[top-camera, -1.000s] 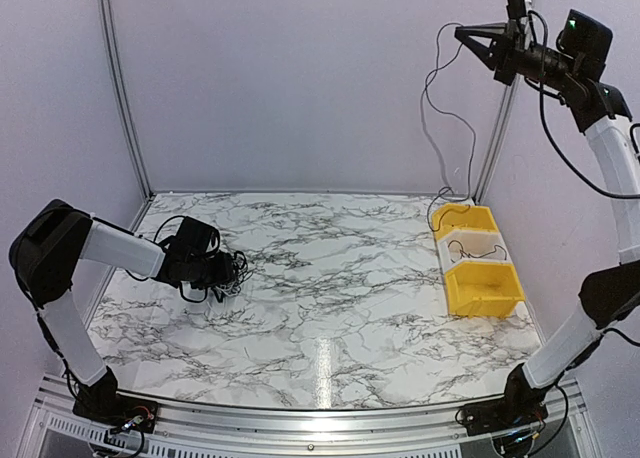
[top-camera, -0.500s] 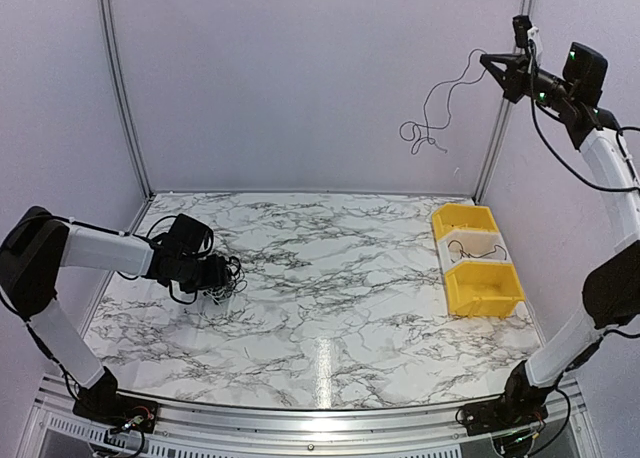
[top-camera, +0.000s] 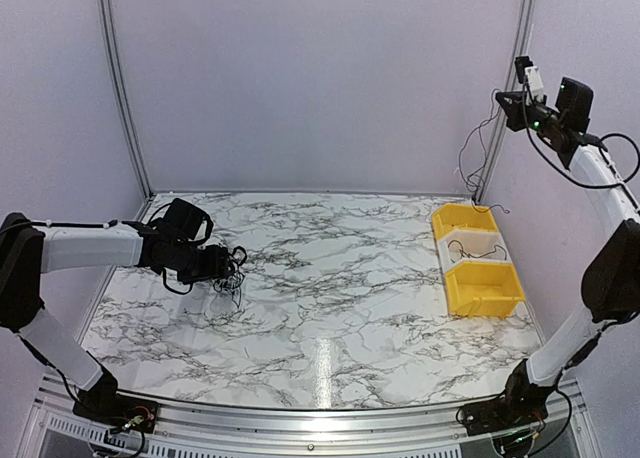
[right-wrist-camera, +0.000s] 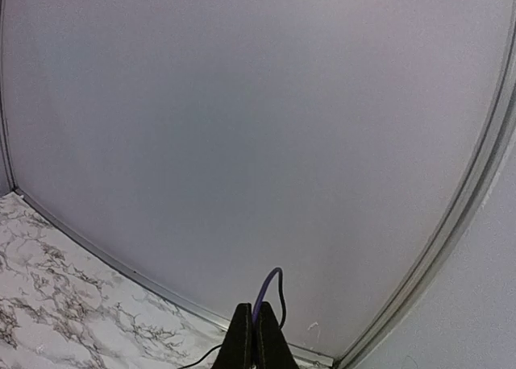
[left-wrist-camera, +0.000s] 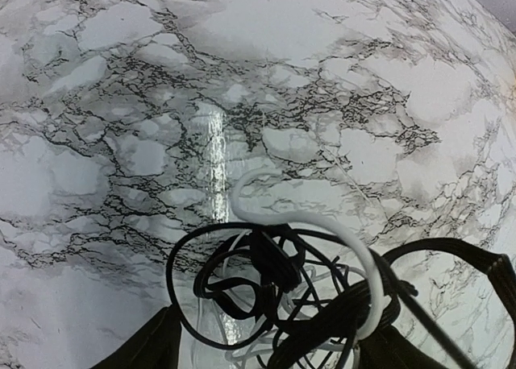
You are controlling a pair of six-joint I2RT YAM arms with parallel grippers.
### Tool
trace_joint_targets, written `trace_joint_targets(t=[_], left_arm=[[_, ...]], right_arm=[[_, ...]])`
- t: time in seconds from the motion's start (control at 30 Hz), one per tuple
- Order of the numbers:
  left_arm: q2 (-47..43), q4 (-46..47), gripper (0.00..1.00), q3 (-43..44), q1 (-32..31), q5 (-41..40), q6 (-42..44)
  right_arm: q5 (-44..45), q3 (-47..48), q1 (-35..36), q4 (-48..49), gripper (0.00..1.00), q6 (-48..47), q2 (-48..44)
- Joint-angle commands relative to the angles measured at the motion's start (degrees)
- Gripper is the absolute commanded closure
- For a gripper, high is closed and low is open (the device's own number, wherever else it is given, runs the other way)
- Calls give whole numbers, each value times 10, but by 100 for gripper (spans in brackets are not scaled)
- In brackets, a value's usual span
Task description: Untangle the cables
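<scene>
Cables: a loose knot of thin black loops with one smooth white wire arching over it, at nine o'clock on the veined marble table. Left gripper: jaws spread either side of the knot. Right gripper: raised at two o'clock, pinched closed on a thin violet strand; yellow plastic bins at three o'clock.

soft, even, fairly bright light fills the booth from overhead, leaving the pale walls flat and almost free of shadow. a narrow white streak of glare runs down the glossy marble table near its front edge, and shows again in the left wrist view. both wrist views bow at their edges like a fisheye, and the cables close to the left lens look dark and slightly soft.
</scene>
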Motion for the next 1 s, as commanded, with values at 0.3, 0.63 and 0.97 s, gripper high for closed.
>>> trace_joint_targets(t=[0.3, 0.63, 0.97], left_arm=[[-5, -24, 25, 2, -3, 6, 11], [-13, -24, 25, -3, -3, 9, 14], [-12, -46, 25, 34, -3, 15, 45]], right_arm=[[12, -41, -65, 25, 100, 4, 57], [37, -88, -66, 18, 100, -27, 83], [48, -166, -66, -15, 100, -60, 93]])
